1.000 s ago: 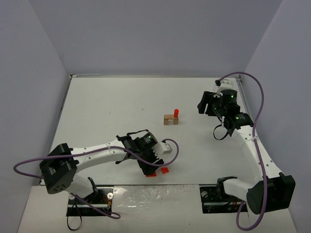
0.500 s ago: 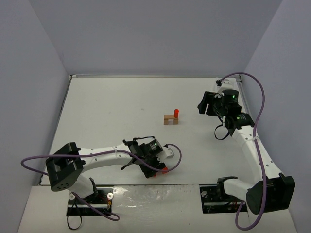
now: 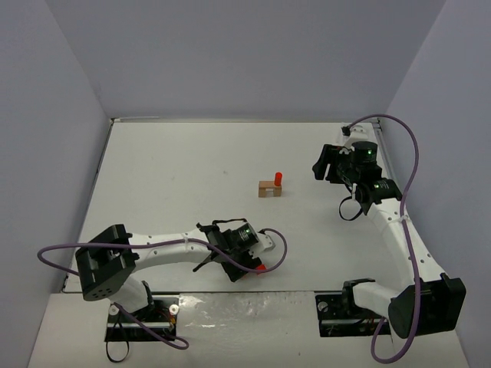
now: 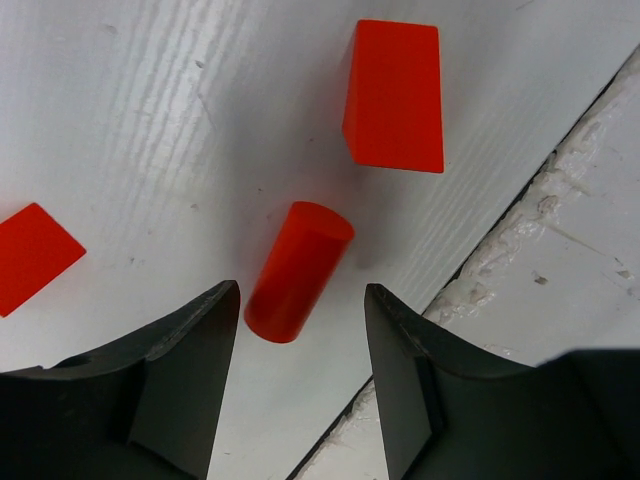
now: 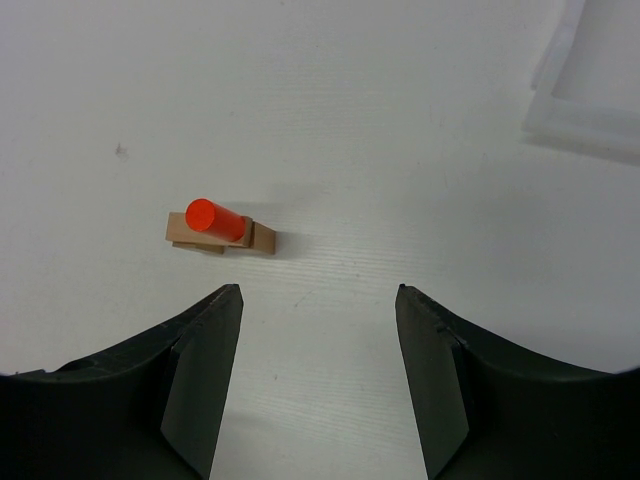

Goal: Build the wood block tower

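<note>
A white desk (image 3: 169, 176) sits boxed in by pale lavender walls. The right arm (image 3: 399, 230) reaches up the far right side, elbow bent, wrist tipped toward the middle. The right jaws stand well apart, holding nothing, clear of the desk. Ahead of them, off toward 1 finger, is the wood block tower (image 5: 225, 232): a tan block (image 5: 262, 238) carrying 1 red cylinder (image 5: 214, 220). A white tray (image 5: 590, 110) corner shows beyond the other finger.

The left arm (image 3: 165, 247) lies low along the near edge, wrist pitched down. The left jaws are apart, straddling a loose cylinder (image 4: 298, 270) that lies on its side. It is just beside 1 finger, with a wider gap to the other. Ahead of these jaws lies a red wedge (image 4: 395, 95), and off to 1 side a 2nd red piece (image 4: 30, 255).
</note>
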`<state>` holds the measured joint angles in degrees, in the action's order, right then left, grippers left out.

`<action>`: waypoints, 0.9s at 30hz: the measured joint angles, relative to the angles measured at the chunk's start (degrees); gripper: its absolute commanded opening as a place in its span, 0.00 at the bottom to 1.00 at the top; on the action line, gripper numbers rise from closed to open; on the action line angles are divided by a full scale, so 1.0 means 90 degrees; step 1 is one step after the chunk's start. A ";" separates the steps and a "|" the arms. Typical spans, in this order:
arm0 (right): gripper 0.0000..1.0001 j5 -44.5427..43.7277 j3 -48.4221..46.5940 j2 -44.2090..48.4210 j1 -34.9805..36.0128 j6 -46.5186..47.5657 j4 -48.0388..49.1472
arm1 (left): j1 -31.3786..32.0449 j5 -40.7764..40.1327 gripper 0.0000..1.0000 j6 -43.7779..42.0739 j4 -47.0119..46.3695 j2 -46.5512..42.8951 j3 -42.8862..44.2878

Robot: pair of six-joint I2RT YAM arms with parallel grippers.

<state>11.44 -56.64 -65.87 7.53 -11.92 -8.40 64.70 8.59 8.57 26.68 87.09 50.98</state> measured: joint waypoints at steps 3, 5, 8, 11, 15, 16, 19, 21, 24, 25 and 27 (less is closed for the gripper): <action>0.60 0.0001 0.0000 0.0000 0.0000 0.0000 0.0000 | 0.0057 0.0014 0.45 0.0059 0.0007 0.0130 0.0000; 0.60 0.0003 0.0000 0.0000 0.0000 0.0001 -0.0001 | 0.0062 0.0001 0.41 0.0103 0.0010 0.0201 0.0000; 0.60 0.0005 0.0000 0.0000 0.0000 0.0000 0.0000 | 0.0062 -0.0044 0.23 0.0159 0.0016 0.0250 0.0000; 0.60 0.0005 0.0000 -0.0002 -0.0002 0.0000 0.0000 | 0.0062 -0.0113 0.11 0.0216 0.0020 0.0255 0.0000; 0.60 0.0027 0.0000 0.0000 -0.0005 0.0000 0.0000 | 0.0062 -0.0220 0.00 0.0262 0.0024 0.0237 0.0000; 0.60 0.0064 0.0000 -0.0002 -0.0005 0.0000 -0.0002 | 0.0062 -0.0285 0.00 0.0260 0.0034 0.0200 0.0000; 0.60 0.0205 -0.0001 -0.0003 -0.0007 -0.0012 -0.0003 | 0.0057 -0.0490 0.00 0.0251 0.0070 -0.0075 0.0004; 0.60 0.0427 -0.0037 -0.0019 -0.0005 -0.0044 -0.0015 | 0.0025 -0.0695 0.00 0.0224 0.0122 -0.0469 0.0075; 0.60 0.0913 -0.0232 -0.0122 -0.0005 -0.0150 -0.0069 | -0.0191 -0.0830 0.00 0.0166 -0.0082 -0.1200 0.0259; 0.60 0.1102 -0.0338 -0.0179 -0.0005 -0.0181 -0.0063 | -0.0316 -0.0856 0.00 0.0144 -0.0225 -0.1441 0.0313; 0.60 0.1560 -0.0541 -0.0312 -0.0005 -0.0285 -0.0073 | -0.0737 -0.0772 0.00 0.0116 -0.0726 -0.1893 0.0366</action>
<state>25.48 -61.51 -68.67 7.49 -14.49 -9.06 58.06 1.64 9.62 20.14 70.05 54.27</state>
